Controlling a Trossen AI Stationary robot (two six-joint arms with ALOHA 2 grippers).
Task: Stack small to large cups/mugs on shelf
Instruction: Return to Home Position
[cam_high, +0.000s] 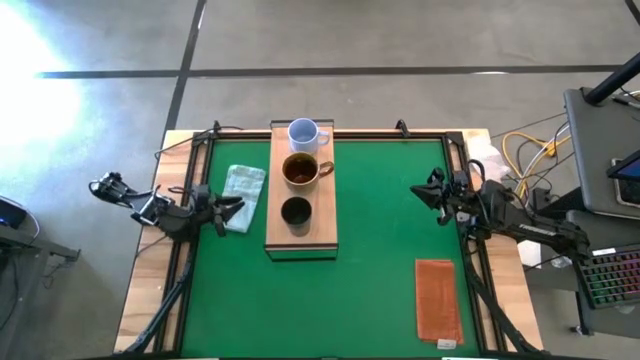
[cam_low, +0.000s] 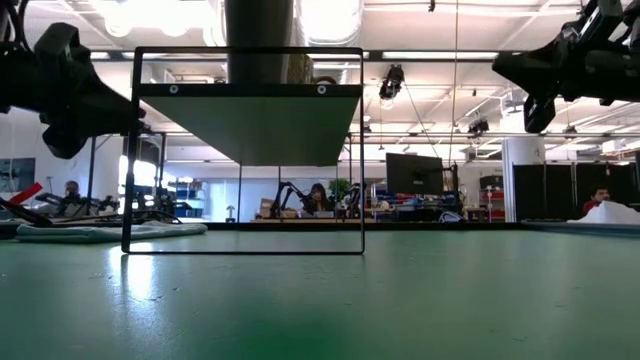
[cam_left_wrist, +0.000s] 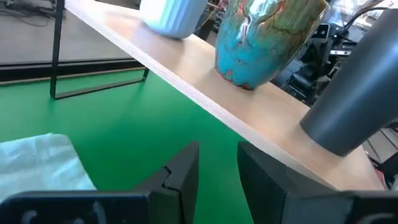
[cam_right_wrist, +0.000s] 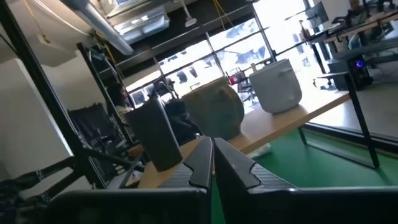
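The light-wood shelf (cam_high: 300, 232) stands on thin black legs on the green table, left of centre. Three vessels stand upright in a row on its top: the pale blue-white mug (cam_high: 304, 133) at the far end, the brown mug (cam_high: 301, 170) in the middle, the small black cup (cam_high: 296, 211) toward the near end. My left gripper (cam_high: 232, 207) hovers left of the shelf, level with the black cup (cam_left_wrist: 354, 106), open by a narrow gap and empty. My right gripper (cam_high: 418, 190) hovers right of the shelf, shut and empty, pointing at the cups (cam_right_wrist: 217, 112).
A pale crumpled cloth (cam_high: 243, 185) lies on the table between my left gripper and the shelf. A reddish-brown mat (cam_high: 438, 300) lies at the near right. Green table surface lies bare between the shelf and my right gripper. People and desks show in the room behind.
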